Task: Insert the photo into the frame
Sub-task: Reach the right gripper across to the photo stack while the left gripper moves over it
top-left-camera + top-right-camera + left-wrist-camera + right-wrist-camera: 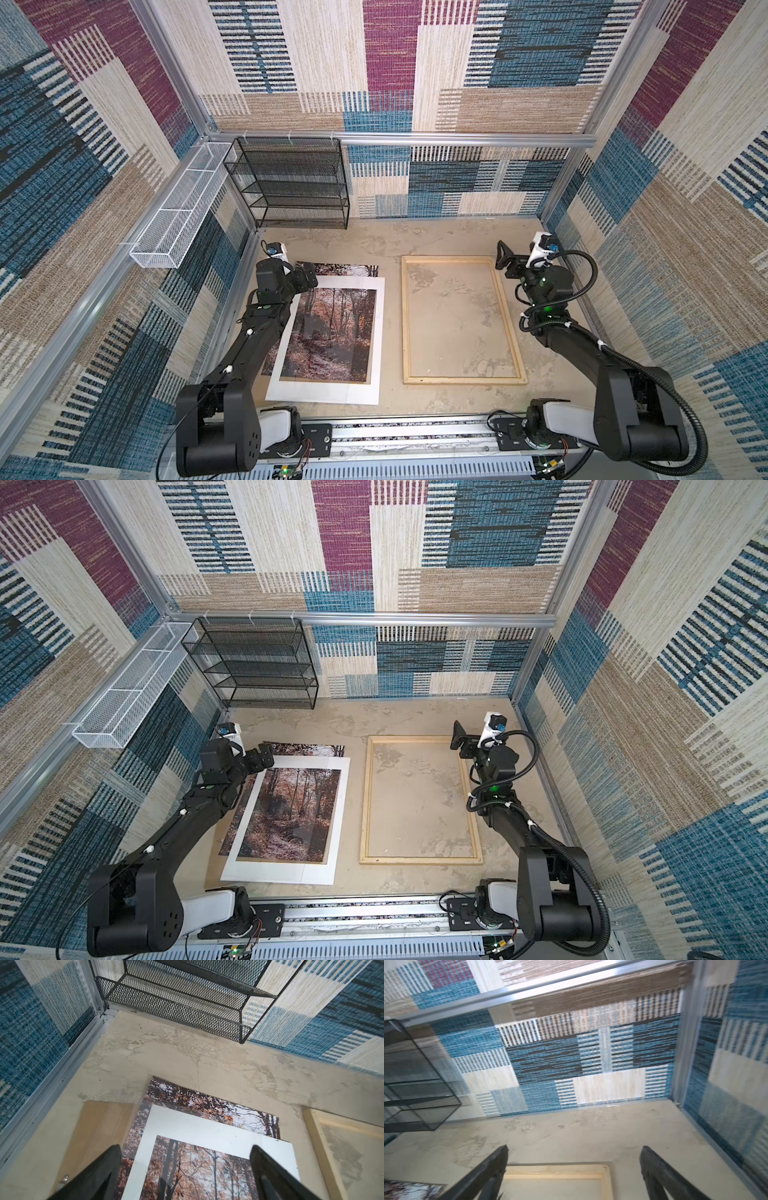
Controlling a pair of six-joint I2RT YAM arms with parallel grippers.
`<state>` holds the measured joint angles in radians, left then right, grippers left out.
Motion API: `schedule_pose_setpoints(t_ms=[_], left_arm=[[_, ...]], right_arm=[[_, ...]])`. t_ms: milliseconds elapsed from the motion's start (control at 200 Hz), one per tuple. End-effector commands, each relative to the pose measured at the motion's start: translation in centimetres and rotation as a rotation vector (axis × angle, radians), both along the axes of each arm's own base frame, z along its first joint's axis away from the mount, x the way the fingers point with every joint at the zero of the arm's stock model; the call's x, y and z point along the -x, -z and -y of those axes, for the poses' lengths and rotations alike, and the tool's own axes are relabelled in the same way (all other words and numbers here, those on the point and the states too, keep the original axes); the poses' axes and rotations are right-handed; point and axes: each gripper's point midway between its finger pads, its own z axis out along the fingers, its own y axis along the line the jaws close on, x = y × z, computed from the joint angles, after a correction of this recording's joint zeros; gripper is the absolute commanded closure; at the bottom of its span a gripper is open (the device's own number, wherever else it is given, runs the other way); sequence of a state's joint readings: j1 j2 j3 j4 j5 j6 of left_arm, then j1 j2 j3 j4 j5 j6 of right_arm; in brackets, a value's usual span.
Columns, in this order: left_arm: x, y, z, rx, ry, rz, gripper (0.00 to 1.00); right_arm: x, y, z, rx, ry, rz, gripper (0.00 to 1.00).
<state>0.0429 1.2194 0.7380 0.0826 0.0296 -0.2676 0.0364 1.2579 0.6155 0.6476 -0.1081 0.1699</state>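
The photo (332, 332), an autumn forest print, lies flat on the left of the table in both top views (291, 812). A white mat (324, 390) with a window lies on top of it, so only the middle, the far strip (207, 1103) and a left sliver show. The frame (449, 259) of pale wood lies to its right, with only bare table showing inside it (411, 739). My left gripper (307, 280) hangs open over the mat's far left corner (185, 1147). My right gripper (503, 255) stands open above the frame's far right corner (574, 1148), holding nothing.
A brown backing board (99, 1124) pokes out from under the photo's left side. A black mesh shelf (291, 183) stands at the back left. A white wire basket (178, 208) hangs on the left wall. The arms' mounting rail (415, 432) runs along the front edge.
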Motion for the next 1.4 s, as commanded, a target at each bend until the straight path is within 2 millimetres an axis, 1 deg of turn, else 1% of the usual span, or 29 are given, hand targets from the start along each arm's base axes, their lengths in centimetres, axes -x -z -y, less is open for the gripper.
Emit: schedule_pose_setpoints(t_ms=[0,40,70,135,160,230,336,376,411,491,636,751,866,1002,1092,1222,1392], left_arm=[[1.7,0.7,0.7,0.129,-0.061,-0.048,0.01],[2.4,0.6,0.8,0.131,-0.078,-0.066,0.01],[2.9,0.8,0.6,0.132,-0.101,-0.089,0.01],[3.9,1.3,0.6,0.13,-0.115,-0.139,0.01],[4.4,1.6,0.4,0.122,-0.131,-0.163,0.01],[5.8,2.3,-1.2,0.067,-0.213,-0.24,0.01],[7.5,2.4,-3.8,-0.061,-0.32,-0.336,0.01],[7.7,2.4,-4.5,-0.103,-0.338,-0.361,0.01],[7.7,2.5,-5.0,-0.125,-0.356,-0.388,0.01],[7.1,3.0,-5.9,-0.151,-0.371,-0.435,0.01],[5.7,5.7,-7.8,-0.102,-0.377,-0.543,0.01],[4.0,8.2,-8.4,-0.02,-0.324,-0.605,0.0],[2.4,10.5,-8.7,0.005,-0.283,-0.674,0.02],[0.1,11.9,-8.6,0.021,-0.233,-0.71,0.04],[-0.9,12.6,-8.4,0.033,-0.213,-0.716,0.05],[-1.4,13.6,-8.3,0.048,-0.209,-0.754,0.06],[-1.3,14.8,-8.3,0.068,-0.22,-0.789,0.06]], right_arm=[[-0.4,1.7,-4.9,-0.088,-0.145,-0.183,0.0],[-0.8,1.6,-6.9,-0.148,-0.216,-0.227,0.0],[-0.9,1.9,-8.4,-0.199,-0.281,-0.263,0.0],[-0.5,2.7,-12.0,-0.298,-0.412,-0.322,0.0],[-0.3,3.1,-13.4,-0.325,-0.448,-0.341,0.0],[0.3,4.4,-17.2,-0.361,-0.53,-0.394,0.0],[1.0,6.4,-21.8,-0.372,-0.613,-0.466,0.0],[1.3,7.3,-23.6,-0.375,-0.653,-0.498,0.0],[1.5,7.8,-24.8,-0.376,-0.681,-0.517,0.01],[2.3,9.2,-27.9,-0.395,-0.762,-0.577,0.02],[3.4,10.8,-32.3,-0.413,-0.875,-0.651,0.04],[3.6,12.0,-34.4,-0.405,-0.922,-0.709,0.07],[4.1,13.1,-35.4,-0.407,-0.946,-0.754,0.09],[5.0,14.1,-36.7,-0.4,-0.967,-0.79,0.09],[5.5,14.8,-37.5,-0.395,-0.981,-0.819,0.1],[6.0,15.9,-38.3,-0.395,-0.99,-0.859,0.12],[6.1,16.3,-38.6,-0.407,-0.998,-0.882,0.12]])
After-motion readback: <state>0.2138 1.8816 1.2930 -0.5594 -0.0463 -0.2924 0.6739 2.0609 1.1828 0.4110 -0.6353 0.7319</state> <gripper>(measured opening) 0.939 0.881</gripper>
